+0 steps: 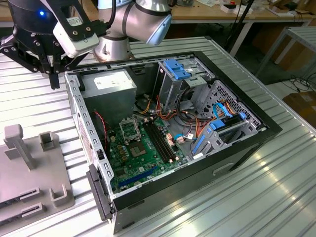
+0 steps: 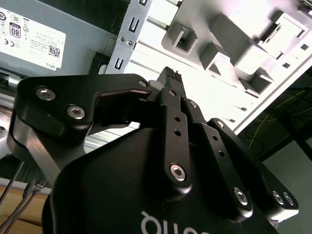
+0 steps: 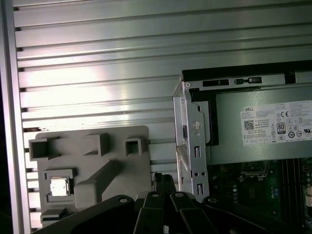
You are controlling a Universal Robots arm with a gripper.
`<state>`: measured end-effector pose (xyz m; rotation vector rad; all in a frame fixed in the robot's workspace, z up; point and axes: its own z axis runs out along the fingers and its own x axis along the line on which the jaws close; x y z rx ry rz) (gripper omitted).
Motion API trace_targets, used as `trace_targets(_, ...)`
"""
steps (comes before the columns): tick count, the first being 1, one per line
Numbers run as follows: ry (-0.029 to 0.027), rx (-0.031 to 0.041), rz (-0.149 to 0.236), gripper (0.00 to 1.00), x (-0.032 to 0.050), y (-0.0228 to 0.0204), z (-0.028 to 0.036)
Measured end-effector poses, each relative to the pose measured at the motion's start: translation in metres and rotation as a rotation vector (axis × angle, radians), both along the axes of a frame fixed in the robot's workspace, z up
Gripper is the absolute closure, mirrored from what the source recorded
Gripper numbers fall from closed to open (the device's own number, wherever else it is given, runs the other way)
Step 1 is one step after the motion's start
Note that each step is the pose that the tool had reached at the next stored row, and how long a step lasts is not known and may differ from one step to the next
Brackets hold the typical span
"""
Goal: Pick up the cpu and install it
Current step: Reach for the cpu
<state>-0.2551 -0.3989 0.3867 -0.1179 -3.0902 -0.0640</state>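
Grey moulded plastic is being shown nearest the camera, at the lower left of the exterior view, where the holding fixture (image 1: 29,168) is lying on the ribbed metal table (image 1: 276,197). In the first wrist view the cpu (image 3: 58,186) is being cradled in a square recess of that fixture, flat, silvery side up and untouched.

Further in, at the centre of the exterior view, the open computer case (image 1: 237,148) is being occupied by the green motherboard (image 1: 143,158). The metal-framed cpu socket (image 1: 129,129), apparently vacant, is sitting just in front of the power supply (image 1: 108,85).

Farthest back, at the upper left of the frame, the gripper (image 1: 54,79) is being held above the table, just beside the case's sheet-metal wall (image 1: 74,108). Its fingers are being pressed together on nothing, as both wrist views suggest.

Several failures are being risked from here. The chip is thin and is being hemmed in by the recess walls, so closed or poorly centred fingers could be driven onto the fixture, or the chip could be tipped out and dropped. With the case wall so close to the fingers, a careless sweep could end in a strike against it. At the socket, a tilted or wrongly turned chip could be pressed onto the contacts and damage them. Whether the socket's retaining frame is being held open cannot be told.
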Motion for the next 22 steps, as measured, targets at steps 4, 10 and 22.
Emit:
trace_targets(4, 0.0000, 0.0000, 0.000, 0.89, -0.0040, 0.0000, -0.0001)
trace_targets(10, 0.0000, 0.0000, 0.000, 0.89, -0.0159, 0.0000, -0.0003)
trace_targets(22, 0.0000, 0.0000, 0.000, 0.89, -0.0298, 0.0000, -0.0006)
